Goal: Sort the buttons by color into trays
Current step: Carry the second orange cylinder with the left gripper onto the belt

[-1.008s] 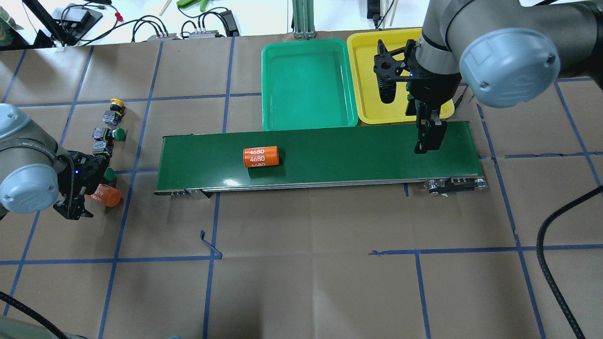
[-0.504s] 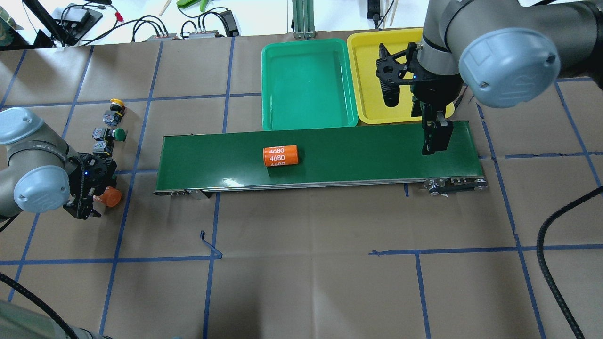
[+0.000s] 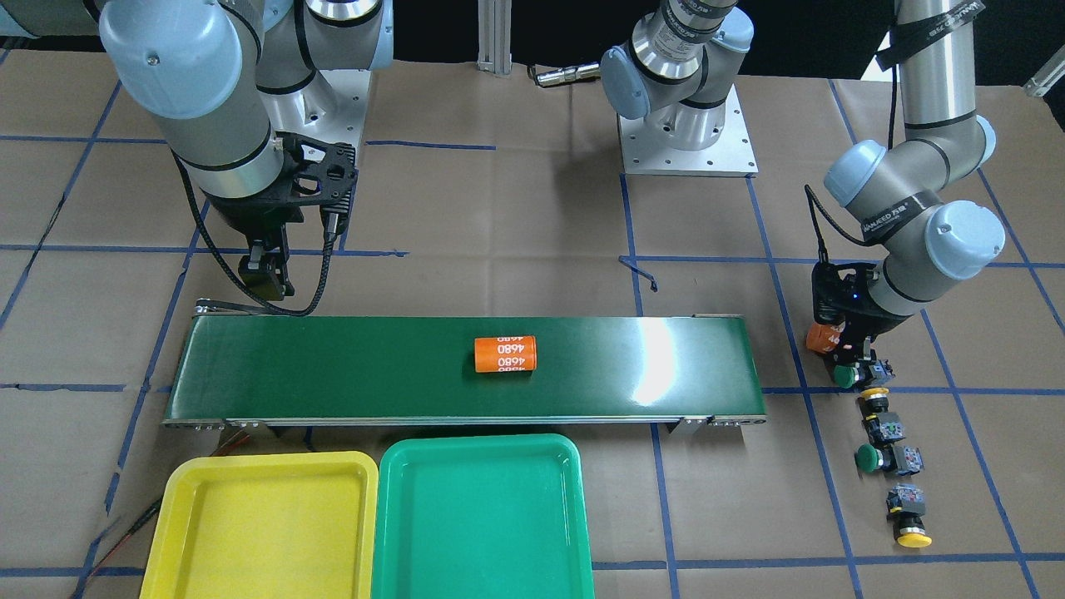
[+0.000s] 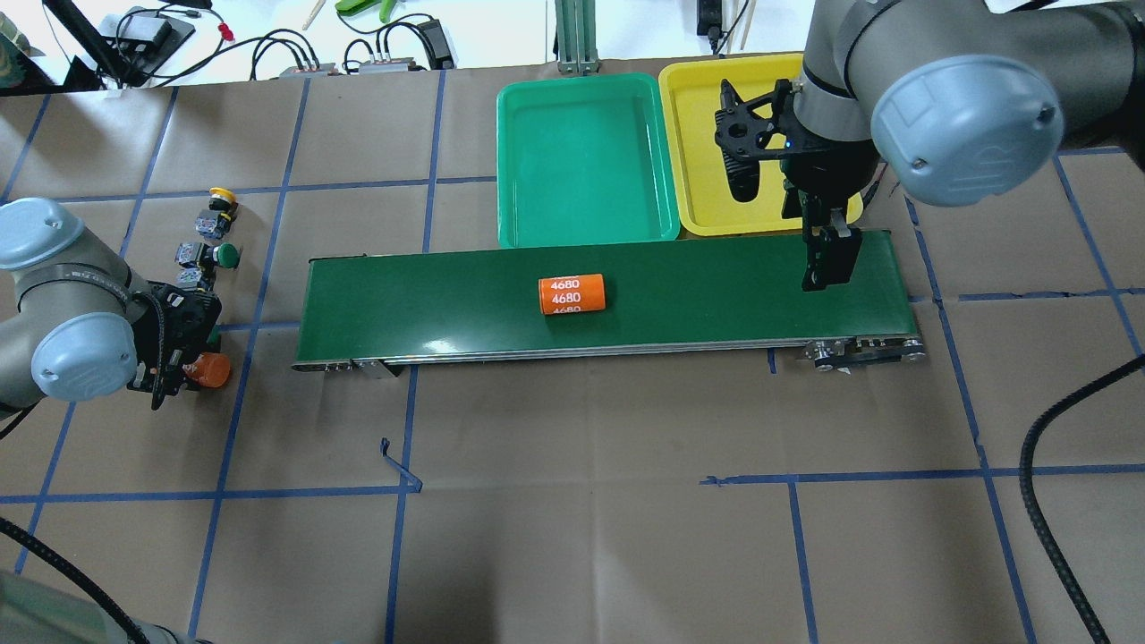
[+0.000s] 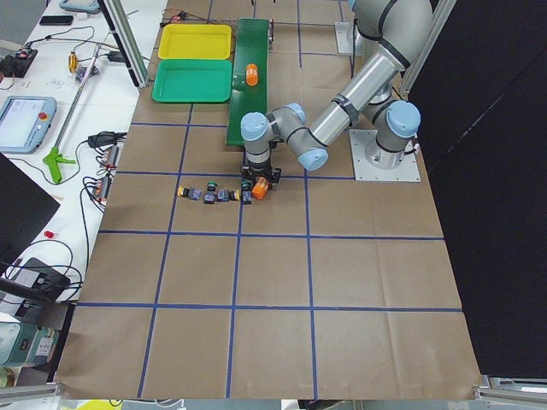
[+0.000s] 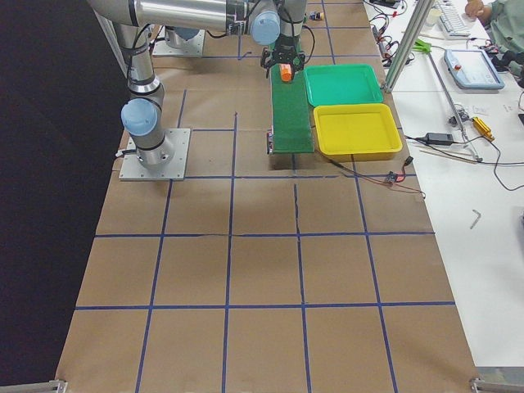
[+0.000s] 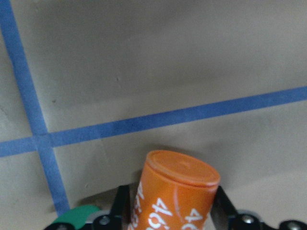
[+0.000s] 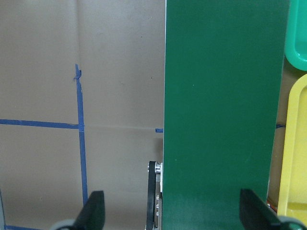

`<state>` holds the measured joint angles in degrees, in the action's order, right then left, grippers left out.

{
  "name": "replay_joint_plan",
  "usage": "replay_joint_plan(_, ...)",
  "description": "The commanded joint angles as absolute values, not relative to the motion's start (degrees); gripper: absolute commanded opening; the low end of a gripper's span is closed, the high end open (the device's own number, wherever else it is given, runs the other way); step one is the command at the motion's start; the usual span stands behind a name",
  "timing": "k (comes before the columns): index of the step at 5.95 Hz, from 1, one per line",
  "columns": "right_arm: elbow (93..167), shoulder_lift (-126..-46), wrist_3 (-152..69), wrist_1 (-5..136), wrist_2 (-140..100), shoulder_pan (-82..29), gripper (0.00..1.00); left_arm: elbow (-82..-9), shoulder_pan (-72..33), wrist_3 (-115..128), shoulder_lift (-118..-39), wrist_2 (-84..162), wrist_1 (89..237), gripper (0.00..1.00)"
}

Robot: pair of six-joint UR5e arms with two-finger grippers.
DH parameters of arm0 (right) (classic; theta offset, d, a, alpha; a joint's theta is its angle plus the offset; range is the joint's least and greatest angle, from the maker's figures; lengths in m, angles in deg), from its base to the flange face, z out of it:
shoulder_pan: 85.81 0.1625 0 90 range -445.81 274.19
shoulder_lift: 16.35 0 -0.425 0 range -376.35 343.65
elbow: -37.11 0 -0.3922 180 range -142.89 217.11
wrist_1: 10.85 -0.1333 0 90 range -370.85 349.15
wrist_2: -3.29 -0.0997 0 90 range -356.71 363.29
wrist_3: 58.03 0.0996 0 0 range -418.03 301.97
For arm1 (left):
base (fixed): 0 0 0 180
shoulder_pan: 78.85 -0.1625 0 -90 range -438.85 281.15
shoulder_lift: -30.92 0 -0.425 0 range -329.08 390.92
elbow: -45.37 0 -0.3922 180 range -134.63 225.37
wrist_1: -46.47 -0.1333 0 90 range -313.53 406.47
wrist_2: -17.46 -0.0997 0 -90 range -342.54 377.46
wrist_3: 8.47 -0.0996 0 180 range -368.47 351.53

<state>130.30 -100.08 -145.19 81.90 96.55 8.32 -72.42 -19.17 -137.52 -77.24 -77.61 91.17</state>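
Four buttons lie in a row at the table's left: a yellow one (image 4: 221,195), a green one (image 4: 229,256), a yellow one (image 3: 874,398) and a green one (image 3: 844,376) right beside my left gripper. My left gripper (image 4: 183,367) is closing on an orange "4680" cylinder (image 7: 175,191), not on a button; a green cap (image 7: 76,213) shows at its finger. My right gripper (image 4: 827,264) hangs open and empty over the conveyor's right end. The green tray (image 4: 581,161) and the yellow tray (image 4: 707,206) stand empty beyond the belt.
A long dark-green conveyor belt (image 4: 716,295) crosses the table's middle, with a second orange "4680" cylinder (image 4: 572,294) lying on it near its centre. Cables and tools lie beyond the table's far edge.
The cylinder on the belt has moved right. My left arm has shifted over the other cylinder, which now shows end-on between the fingers. My right gripper has shifted slightly right.
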Motion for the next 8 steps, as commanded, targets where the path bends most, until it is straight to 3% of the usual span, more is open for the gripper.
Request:
replay_joint_plan(1,130.37,-100.02,-145.30,81.96,96.11,8.32,1.00,-70.22,-16.12,-132.34,-75.62,-77.63,93.99,0.05)
replay_joint_plan(5,130.37,-100.02,-145.21,81.96,95.84,8.32,1.00,-53.11,-0.84,-110.47,-74.72,-77.72,114.90,0.05)
replay_joint_plan(8,130.45,-99.58,-145.13,84.14,89.87,8.40,1.00,-56.22,9.19,-96.21,-75.07,-77.72,114.85,0.05)
